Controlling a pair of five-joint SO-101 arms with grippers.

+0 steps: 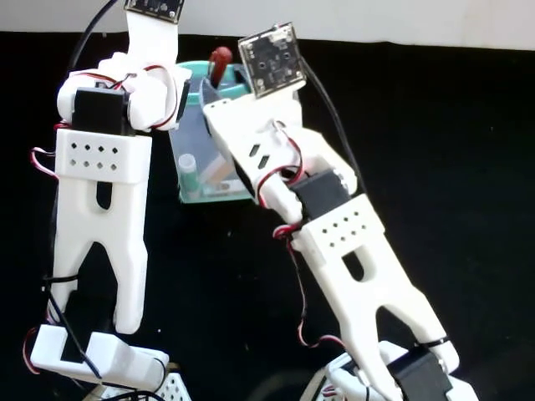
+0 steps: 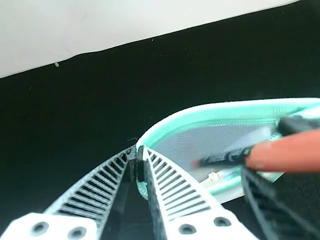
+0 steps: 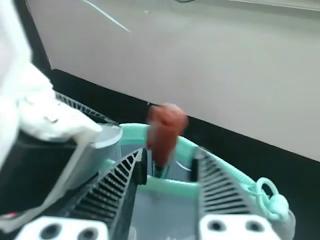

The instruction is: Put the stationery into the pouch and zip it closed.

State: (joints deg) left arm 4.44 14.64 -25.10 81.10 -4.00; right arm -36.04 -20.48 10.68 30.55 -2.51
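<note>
Well back over the black table (image 1: 435, 167), close to its far edge, hangs a teal-rimmed pouch (image 1: 194, 75) with see-through sides, its mouth open. Both white arms lean over it from the near edge.

Seen from the left wrist, the left gripper (image 2: 136, 160) has its ribbed fingers (image 2: 170, 190) pinched together on the end of the pouch (image 2: 210, 117), where the teal zipper rim curves round. Beyond that end, the black table runs to a white surface (image 2: 75, 30) along its far edge.

Seen from the right wrist, the right gripper (image 3: 170, 155) hangs over the pouch (image 3: 225, 165) with its fingers (image 3: 210, 175) apart. A pen (image 3: 164, 130) with a red top stands between them, nearer one finger, with a clear gap on its other side. Its lower end goes down inside the pouch's mouth. A teal zipper pull (image 3: 270, 200) hangs off the rim just beside the gripper.

From above, the pen (image 1: 221, 63) sticks up out of the pouch's far end. A white-and-green tube (image 1: 188, 171) lies inside the pouch, toward its near end. From the left wrist, the pen (image 2: 285, 152) crosses the open mouth at a slant.
</note>
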